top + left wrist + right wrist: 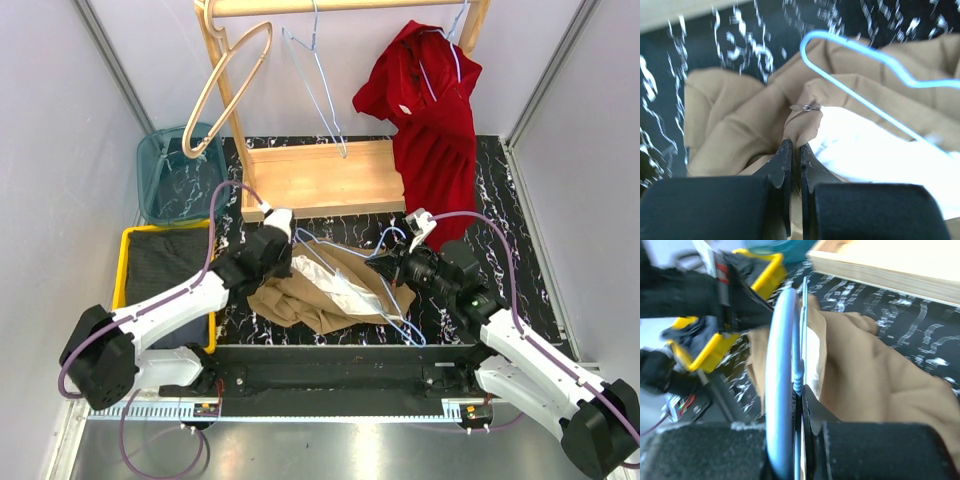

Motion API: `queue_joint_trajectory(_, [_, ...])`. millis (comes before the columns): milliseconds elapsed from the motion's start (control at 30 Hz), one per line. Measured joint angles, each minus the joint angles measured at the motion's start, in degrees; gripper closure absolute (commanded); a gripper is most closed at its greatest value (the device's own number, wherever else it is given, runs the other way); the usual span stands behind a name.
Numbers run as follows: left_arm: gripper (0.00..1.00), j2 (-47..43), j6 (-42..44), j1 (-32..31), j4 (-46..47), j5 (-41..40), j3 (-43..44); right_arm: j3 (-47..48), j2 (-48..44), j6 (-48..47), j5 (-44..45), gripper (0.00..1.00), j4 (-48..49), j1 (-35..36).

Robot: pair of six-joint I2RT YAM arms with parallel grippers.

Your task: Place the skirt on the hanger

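Your left gripper (795, 150) has its black fingers pressed together on a narrow fold of the skirt (735, 130), a tan woven cloth, just below a small metal clasp (806, 107). Beside that fold its wrist camera shows a smooth white lining (880, 150), overexposed, and a thin light-blue wire hanger (860, 47) bending across the fabric. Your right gripper (801, 400) is clamped on that same hanger, the wire running edge-on up between its fingers, blurred into a thick blue band close to the lens. The overhead view gives you what neither wrist does: the skirt lies crumpled in a loose heap on the black marbled table (515, 200) between the two arms, with the hanger's wire looping over its right side. Behind it stands the pale wooden base of a rack (320, 175), with a red garment (435, 120) hung at the right. A yellow bin (122, 270) sits at the left edge.
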Motion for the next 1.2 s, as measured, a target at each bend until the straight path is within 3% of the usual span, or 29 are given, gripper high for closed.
queue_joint_trajectory(200, [1.00,-6.95,-3.76,-0.11,6.64,0.87,-13.46,-0.13,-0.24,-1.01,-7.37,1.00,2.34,0.04])
queue_joint_trajectory(333, [1.00,-7.80,-5.92,-0.13,7.41,0.85,-15.61,-0.70,-1.49,-1.38,-8.92,1.00,2.43,0.07])
queue_joint_trajectory(367, [0.88,-7.80,-6.32,-0.17,7.69,0.83,-15.72,-0.96,-1.86,-1.38,-9.09,1.00,2.40,0.07])
queue_joint_trajectory(467, [0.73,-7.76,-7.17,-0.42,8.20,0.81,-15.85,-1.84,-2.47,-1.33,-9.25,1.00,2.47,0.07])
queue_joint_trajectory(500, [0.61,-7.76,-7.39,-0.50,8.26,0.85,-15.85,-2.16,-2.51,-1.33,-9.22,1.00,2.51,0.07])
queue_joint_trajectory(600, [0.52,-7.78,-7.52,-0.79,7.80,0.81,-15.65,-2.58,-2.29,-1.31,-9.14,1.00,2.54,0.07])
queue_joint_trajectory(967, [0.43,-10.67,-5.88,-2.51,1.70,1.31,-7.13,-2.58,-0.17,-0.70,-7.63,1.00,2.97,0.07])
queue_joint_trajectory(1200, [0.45,-13.07,-4.92,-3.69,0.02,3.17,-2.21,-2.58,0.85,-0.31,-6.62,1.00,3.56,0.07])
